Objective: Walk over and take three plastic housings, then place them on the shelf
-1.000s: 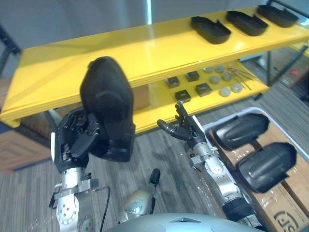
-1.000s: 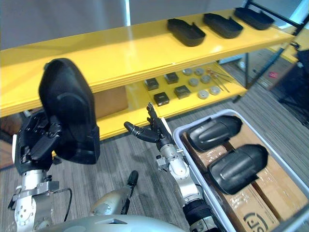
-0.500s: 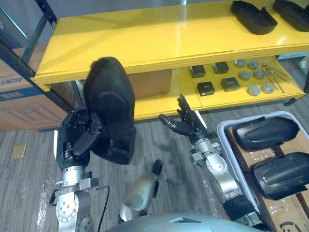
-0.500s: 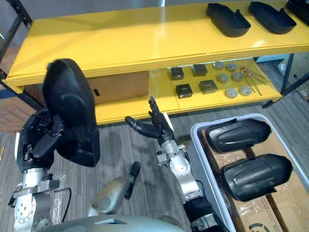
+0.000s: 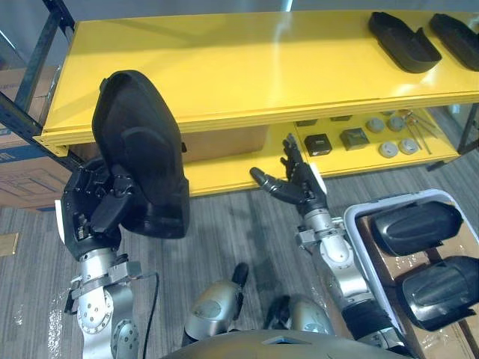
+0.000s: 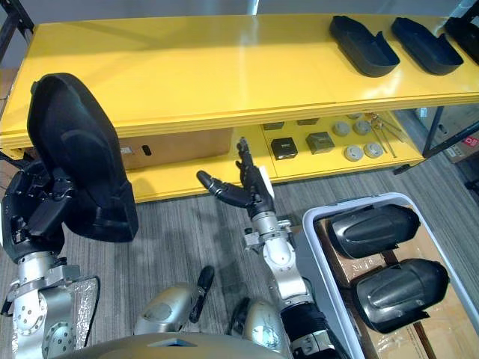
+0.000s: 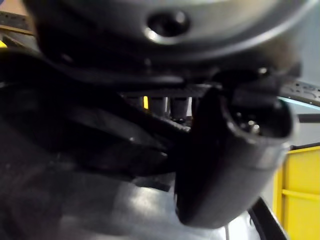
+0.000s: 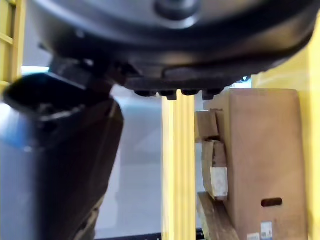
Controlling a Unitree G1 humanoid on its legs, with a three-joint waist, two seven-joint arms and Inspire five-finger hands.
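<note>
Gripped upright in the left hand (image 5: 93,213), fingers curled round its lower end: one black housing (image 5: 142,149), in front of the left end of the yellow shelf (image 5: 247,67), upper part overlapping the top board's front edge. Lying hollow side up on the top board at the shelf's right end: two more housings (image 6: 363,45) (image 6: 423,43), side by side, a third just at the view's edge. In front of the shelf's right end, on the floor: a white bin (image 6: 358,202) with two housings (image 6: 373,230) (image 6: 400,294) inside, rounded side up, on cardboard (image 6: 441,329). Between bin and shelf, near the lower board's edge: the right hand (image 5: 296,183), fingers straight and spread, holding nothing. On the lower board: small black blocks (image 5: 318,142), round grey discs (image 5: 389,149), thin rods (image 5: 419,138), and towards the shelf's middle a cardboard box (image 6: 179,146).
</note>
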